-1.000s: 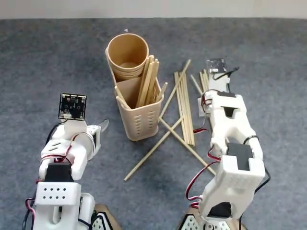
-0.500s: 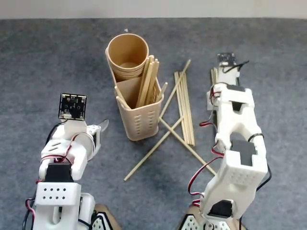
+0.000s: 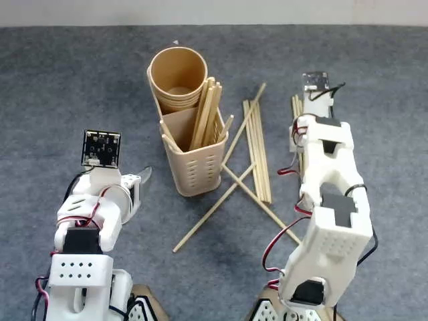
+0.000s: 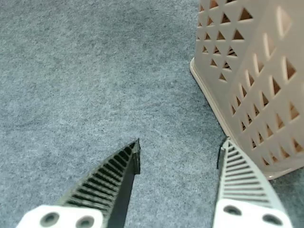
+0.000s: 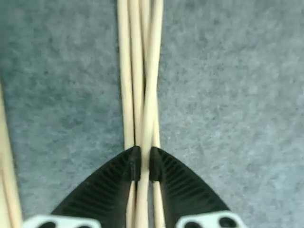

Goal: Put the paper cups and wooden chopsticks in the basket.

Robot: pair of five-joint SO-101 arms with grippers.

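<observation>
A beige perforated basket [image 3: 195,167] stands mid-table, holding stacked paper cups [image 3: 177,75] and several wooden chopsticks [image 3: 207,115]. More chopsticks [image 3: 257,148] lie loose and crossed on the grey carpet to its right. My right arm stretches over a small bundle of chopsticks [image 3: 295,108] at the far right. In the right wrist view my right gripper [image 5: 142,159] is shut on one stick of that bundle [image 5: 140,90]. To the left of the basket [image 4: 247,80], low over the carpet, my left gripper [image 4: 180,151] is open with nothing between its fingers.
Grey carpet [image 3: 80,80] covers the table, with bare room left of the basket and at the front middle. One long chopstick [image 3: 214,210] runs diagonally toward the front from the crossed pile.
My right arm has swung to the right and slightly farther away, and the chopstick bundle by its wrist now lies farther right. The left arm has stayed still.
</observation>
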